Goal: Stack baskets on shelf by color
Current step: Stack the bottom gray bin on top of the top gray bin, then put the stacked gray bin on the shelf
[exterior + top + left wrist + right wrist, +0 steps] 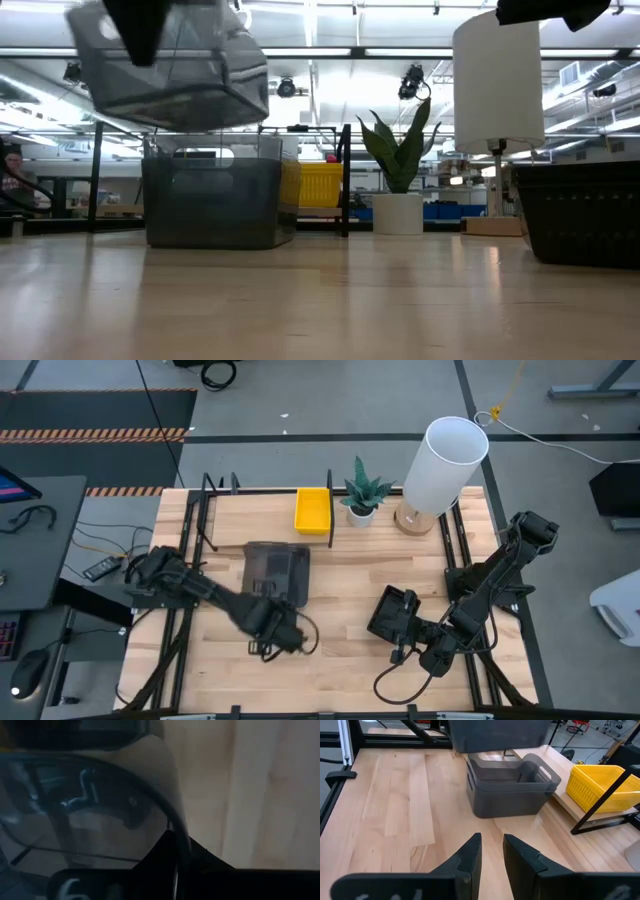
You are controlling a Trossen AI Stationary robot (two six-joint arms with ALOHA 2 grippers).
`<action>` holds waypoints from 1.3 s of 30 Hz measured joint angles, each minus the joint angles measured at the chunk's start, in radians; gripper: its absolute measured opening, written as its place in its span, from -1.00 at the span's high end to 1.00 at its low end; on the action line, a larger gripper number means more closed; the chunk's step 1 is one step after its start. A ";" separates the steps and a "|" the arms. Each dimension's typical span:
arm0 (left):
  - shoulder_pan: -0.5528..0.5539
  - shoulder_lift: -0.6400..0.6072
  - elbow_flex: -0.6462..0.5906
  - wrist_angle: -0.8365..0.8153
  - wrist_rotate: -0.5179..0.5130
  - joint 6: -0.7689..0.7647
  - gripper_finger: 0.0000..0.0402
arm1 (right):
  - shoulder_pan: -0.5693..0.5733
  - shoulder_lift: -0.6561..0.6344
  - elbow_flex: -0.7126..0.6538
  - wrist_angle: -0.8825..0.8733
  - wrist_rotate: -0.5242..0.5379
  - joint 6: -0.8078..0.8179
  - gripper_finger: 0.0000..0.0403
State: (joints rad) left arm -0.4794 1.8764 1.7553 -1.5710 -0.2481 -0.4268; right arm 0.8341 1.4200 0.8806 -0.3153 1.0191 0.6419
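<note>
My left gripper [272, 620] is shut on a smooth grey basket [170, 70] and holds it in the air, right over a second grey basket [215, 200] that stands on its base on the wood. A yellow basket [312, 510] sits on the shelf [250, 510] between black upright bars. A black perforated basket [395, 613] stands on the table beside my right gripper [492, 852]. That gripper is slightly open, holds nothing, and points toward the grey baskets. My left gripper holds the lifted grey basket by the rim of one wall [172, 820], with a dark finger [167, 857] against that wall. The basket is lifted clear and hangs tilted above the standing grey basket [510, 790]. The other finger is hidden.
A white plant pot [362, 513] and a tall white cylinder on a round wooden base [440, 465] stand at the far edge, right of the yellow basket. Black frame bars [465, 560] run along both table sides. Bare wood lies between the two grippers.
</note>
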 joint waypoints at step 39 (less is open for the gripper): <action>0.132 0.003 -0.196 0.329 0.056 0.125 -0.05 | 0.001 0.000 0.000 0.005 0.000 -0.015 0.58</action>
State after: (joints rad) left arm -0.3471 1.8791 1.5595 -1.2415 -0.1925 -0.3023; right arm 0.8352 1.4200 0.8806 -0.3099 1.0187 0.6273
